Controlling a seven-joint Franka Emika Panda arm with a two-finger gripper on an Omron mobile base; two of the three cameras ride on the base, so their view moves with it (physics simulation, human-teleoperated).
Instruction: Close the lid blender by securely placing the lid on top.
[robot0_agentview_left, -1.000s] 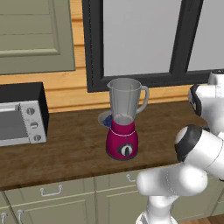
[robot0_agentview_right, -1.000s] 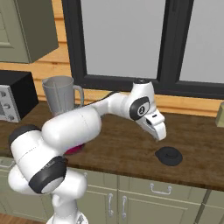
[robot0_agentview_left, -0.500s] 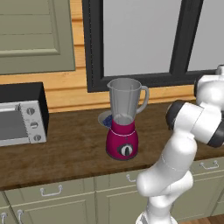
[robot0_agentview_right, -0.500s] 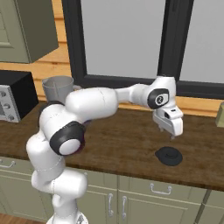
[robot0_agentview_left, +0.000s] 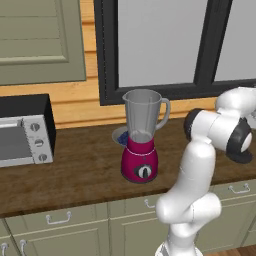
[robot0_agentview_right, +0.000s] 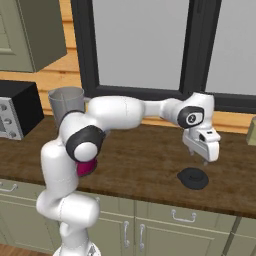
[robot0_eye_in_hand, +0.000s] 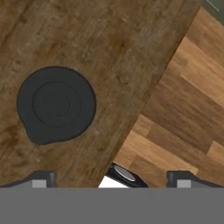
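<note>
Nearest the cameras runs a row of pale green cabinet doors (robot0_agentview_right: 150, 227) with metal handles, along the bottom of both base views. Above them a dark wooden counter (robot0_agentview_left: 75, 170) crosses each frame from edge to edge.

In the right base view the lid (robot0_agentview_right: 193, 177) lies flat on the counter at lower right, close to the front edge. The gripper (robot0_agentview_right: 205, 161) hangs above it, apart from it and a little toward the frame's right, pointing down. In the hand view the lid (robot0_eye_in_hand: 56, 104) sits at centre left on the wood grain, with a small lip at its lower left. The two fingertips (robot0_eye_in_hand: 43, 178) stand wide apart at the bottom corners with nothing between them, so the jaws are spread. Past the counter edge, which runs diagonally through that view, a lighter plank floor (robot0_eye_in_hand: 188, 105) fills the right side.

In the left base view the blender (robot0_agentview_left: 141, 138) stands at the centre of the counter, its jar without a cover, and a pale plate (robot0_agentview_left: 120, 135) lies just behind it. A toaster oven (robot0_agentview_left: 22, 131) sits at the left edge. In that view a dark sliver of the lid (robot0_agentview_left: 244, 158) peeks out beneath the arm's elbow at the right edge.

Farther back, a wood-panelled wall (robot0_agentview_left: 75, 107) carries a black-framed window (robot0_agentview_right: 145, 50) and a green upper cabinet (robot0_agentview_left: 40, 40).
</note>
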